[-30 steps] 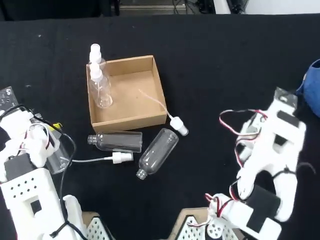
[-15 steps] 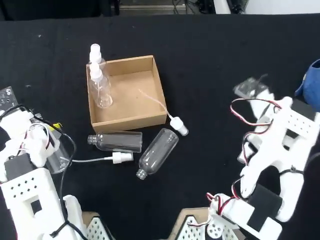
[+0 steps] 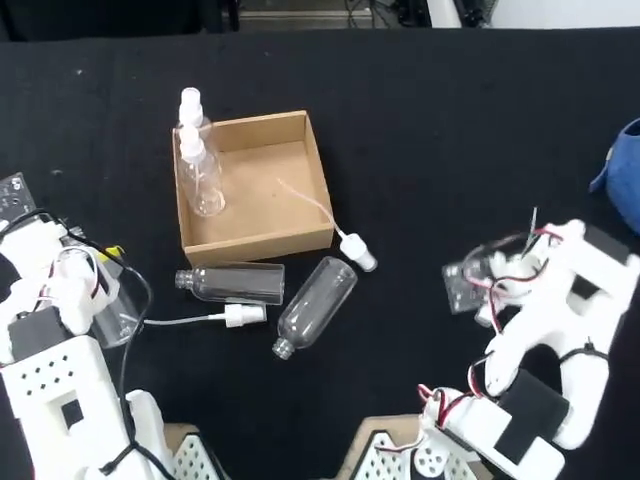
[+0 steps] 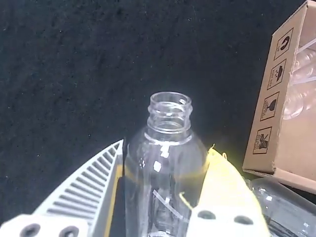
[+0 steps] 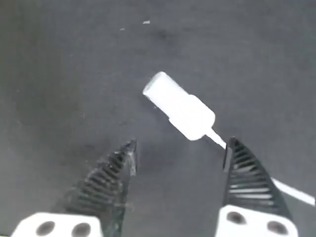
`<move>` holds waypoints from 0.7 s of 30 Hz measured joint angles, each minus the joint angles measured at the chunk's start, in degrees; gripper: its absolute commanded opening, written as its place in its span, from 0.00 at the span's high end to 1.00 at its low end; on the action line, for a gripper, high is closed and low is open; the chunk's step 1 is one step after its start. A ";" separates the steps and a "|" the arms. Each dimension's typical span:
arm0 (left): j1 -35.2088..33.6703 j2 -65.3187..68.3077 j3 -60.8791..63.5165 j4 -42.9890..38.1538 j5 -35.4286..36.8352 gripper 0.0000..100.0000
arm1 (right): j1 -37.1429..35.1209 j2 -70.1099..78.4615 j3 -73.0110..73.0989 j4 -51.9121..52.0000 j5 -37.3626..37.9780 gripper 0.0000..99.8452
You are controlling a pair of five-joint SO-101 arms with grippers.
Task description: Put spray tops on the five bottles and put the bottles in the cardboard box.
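Observation:
My left gripper (image 4: 167,148) is shut on a clear uncapped bottle (image 4: 168,168), held upright at the table's left near the cardboard box (image 3: 300,170). In the high view that bottle (image 3: 115,312) is beside the left arm. Two capped bottles (image 3: 201,178) stand at the box's left wall. Two uncapped bottles (image 3: 232,283) (image 3: 315,303) lie in front of the box. One spray top (image 3: 245,316) lies between them. Another spray top (image 5: 180,108) lies by the box's right corner, and a third lies just ahead of my open right gripper (image 5: 181,144), whose fingers do not touch it.
The table is covered in black cloth. A blue object (image 3: 622,175) sits at the right edge. The second spray top's thin tube (image 3: 305,203) reaches over the box wall. White arm bases and cables occupy the near edge.
The right arm has turned its wrist above the third spray top. The left arm and its bottle have stayed still.

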 measured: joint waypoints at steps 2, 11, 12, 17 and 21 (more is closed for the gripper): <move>0.00 0.00 0.00 0.00 0.00 0.97 | 0.44 0.00 2.81 -3.52 3.34 0.75; 0.00 0.00 0.00 0.00 0.00 0.97 | 0.35 3.96 10.81 -16.09 2.55 0.81; 0.00 0.00 0.00 0.00 0.00 0.97 | 0.35 3.96 10.81 -16.26 1.32 0.86; 0.00 0.00 0.00 0.00 0.00 0.97 | -0.97 3.96 11.25 -16.70 -9.85 0.94; 0.00 0.00 0.00 0.00 0.00 0.97 | -2.46 3.87 11.25 -16.97 -28.57 0.94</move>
